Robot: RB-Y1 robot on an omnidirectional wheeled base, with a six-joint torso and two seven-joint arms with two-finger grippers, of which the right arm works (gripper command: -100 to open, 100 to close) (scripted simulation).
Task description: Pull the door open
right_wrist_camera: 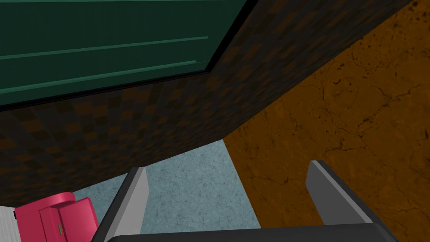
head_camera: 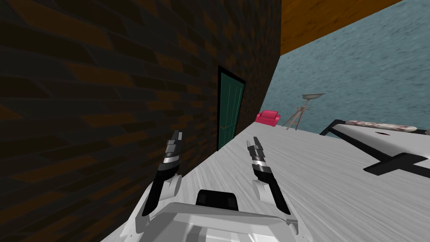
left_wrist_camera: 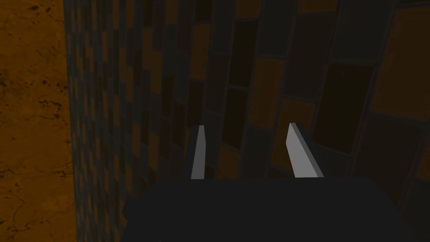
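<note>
Left pincer (left_wrist_camera: 247, 138) is released, blades apart, nothing between them, pointing at the dark brick wall (head_camera: 84, 105) that runs close along my left side. Right pincer (right_wrist_camera: 226, 176) is released too and empty, looking up past that wall toward a top corner of the green door (head_camera: 230, 113).

Both arms are held out low in front of me over the pale floor (head_camera: 294, 176), and neither is touching anything.

The door is set in that wall, further along it and well apart from both pincers. It sits flush in its black frame, so I read it as shut. I can just make out a small handle (head_camera: 224, 126) in the door's lower third, too small to tell its shape.

Beyond the door, a pink armchair (head_camera: 268, 117) stands by the far blue wall, with a tripod lamp (head_camera: 300, 110) beside it.

By my reckoning the task has barely begun: nothing is gripped and nothing has been pulled. What is left is driving along the wall, squaring up to the door, closing a pincer on the handle and drawing it toward me.
</note>
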